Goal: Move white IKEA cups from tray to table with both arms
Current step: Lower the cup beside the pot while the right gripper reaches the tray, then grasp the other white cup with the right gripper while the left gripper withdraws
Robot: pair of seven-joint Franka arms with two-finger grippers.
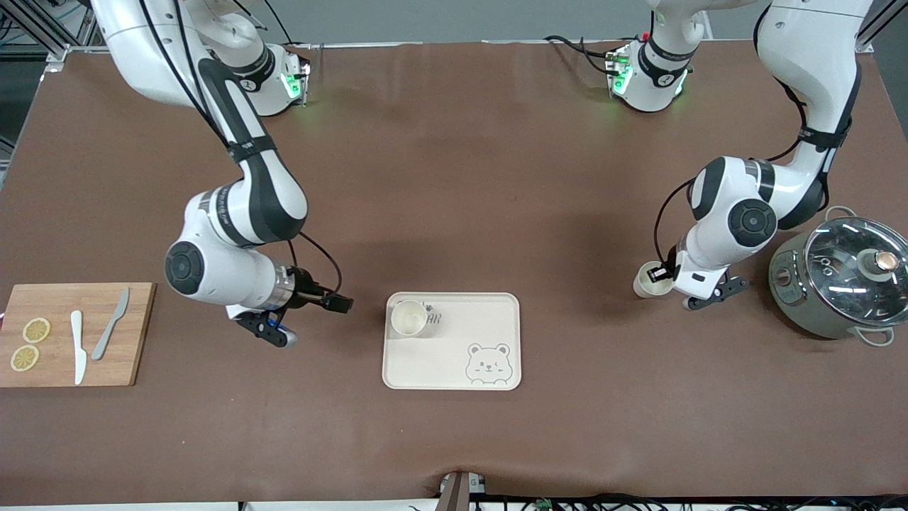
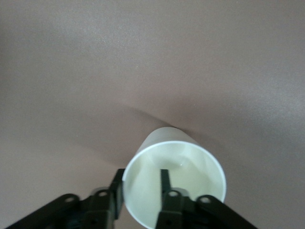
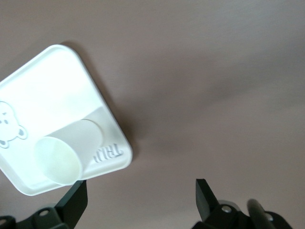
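Note:
One white cup [image 1: 409, 318] stands upright on the bear tray [image 1: 454, 358], in the corner toward the right arm and away from the front camera. My right gripper [image 1: 273, 332] is open and empty, low over the table beside that end of the tray. In the right wrist view [image 3: 140, 198] the cup [image 3: 66, 152] and tray [image 3: 43, 90] lie ahead of it. My left gripper [image 1: 670, 284] is opening around the rim of the second white cup [image 1: 647, 280], near the pot. In the left wrist view [image 2: 140, 188] one finger [image 2: 165, 183] is inside the cup [image 2: 190, 162] and one is outside.
A grey-green pot with a glass lid [image 1: 844, 284] stands close beside the left gripper, at the left arm's end. A wooden cutting board [image 1: 135, 333] with two knives and lemon slices lies at the right arm's end.

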